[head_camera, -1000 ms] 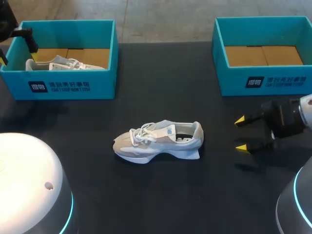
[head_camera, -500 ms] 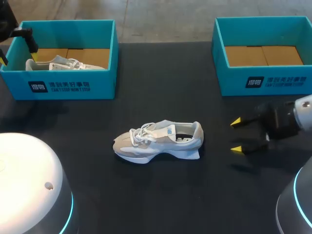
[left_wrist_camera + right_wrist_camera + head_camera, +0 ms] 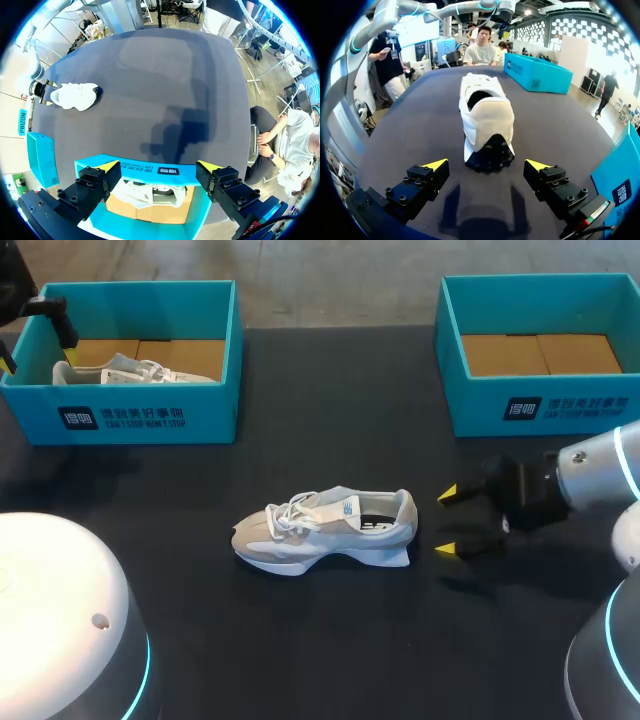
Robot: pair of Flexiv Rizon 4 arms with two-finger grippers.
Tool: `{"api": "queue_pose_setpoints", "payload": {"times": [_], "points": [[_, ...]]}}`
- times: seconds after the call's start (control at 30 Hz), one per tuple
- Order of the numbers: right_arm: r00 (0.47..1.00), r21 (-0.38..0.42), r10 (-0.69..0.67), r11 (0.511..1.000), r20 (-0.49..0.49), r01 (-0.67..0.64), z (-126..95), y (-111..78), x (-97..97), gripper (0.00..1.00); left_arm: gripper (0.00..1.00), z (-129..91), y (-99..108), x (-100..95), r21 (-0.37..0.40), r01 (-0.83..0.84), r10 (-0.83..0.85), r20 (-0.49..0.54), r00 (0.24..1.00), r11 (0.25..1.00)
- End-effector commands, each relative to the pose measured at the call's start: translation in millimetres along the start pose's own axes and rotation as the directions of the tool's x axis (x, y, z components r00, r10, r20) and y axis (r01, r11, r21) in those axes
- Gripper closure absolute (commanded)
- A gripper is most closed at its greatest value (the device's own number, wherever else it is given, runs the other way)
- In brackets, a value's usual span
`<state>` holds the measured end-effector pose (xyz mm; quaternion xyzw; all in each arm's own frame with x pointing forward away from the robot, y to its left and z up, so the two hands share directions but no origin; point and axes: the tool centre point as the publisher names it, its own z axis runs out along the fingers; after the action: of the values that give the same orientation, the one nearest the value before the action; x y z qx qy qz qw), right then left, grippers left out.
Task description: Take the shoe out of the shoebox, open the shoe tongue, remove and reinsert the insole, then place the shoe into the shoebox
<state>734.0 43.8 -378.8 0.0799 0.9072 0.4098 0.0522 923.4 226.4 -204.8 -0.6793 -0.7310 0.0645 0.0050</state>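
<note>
On the dark worktop point(image 3: 330, 640), near its middle, the white and beige shoe point(image 3: 325, 530) rests on its sole, toe toward my left and heel toward my right. Just beside the heel my right pincer point(image 3: 446, 522) hangs released, fingers spread wide and not touching; its wrist view shows the heel just ahead, between the two tips. Over the left shoebox point(image 3: 140, 415), which holds a second shoe point(image 3: 130, 368), my left pincer point(image 3: 159, 165) hovers released

Dark matte table point(image 3: 330, 420), evenly lit, soft shadows on its surface
</note>
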Motion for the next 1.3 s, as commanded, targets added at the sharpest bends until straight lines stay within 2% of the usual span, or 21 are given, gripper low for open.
{"api": "queue_pose_setpoints", "payload": {"times": [0.03, 0.33, 0.67, 1.3], "points": [[1.000, 0.010, 0.007, 1.000, -0.007, -0.007, 16.5, 8.1, -6.7, 0.00, 0.00, 0.0, -0.5, 0.0, -0.002, 0.000, 0.000, -0.001, 1.000, 1.000], [1.000, 0.000, 0.010, 1.000, -0.019, -0.010, 32.9, 18.2, -11.4, 0.00, 0.00, 0.0, -0.5, 0.0, -0.002, 0.000, 0.000, -0.001, 1.000, 1.000], [0.999, -0.017, 0.032, 0.999, -0.009, -0.032, 52.7, 23.8, -5.6, 0.00, 0.00, 0.0, -0.5, 0.0, -0.002, 0.000, 0.000, -0.001, 1.000, 1.000], [0.999, -0.051, 0.047, 0.998, -0.024, -0.048, 83.4, 10.8, -6.6, 0.00, 0.00, 0.0, -0.5, 0.0, -0.002, 0.000, 0.000, -0.001, 1.000, 1.000]]}}
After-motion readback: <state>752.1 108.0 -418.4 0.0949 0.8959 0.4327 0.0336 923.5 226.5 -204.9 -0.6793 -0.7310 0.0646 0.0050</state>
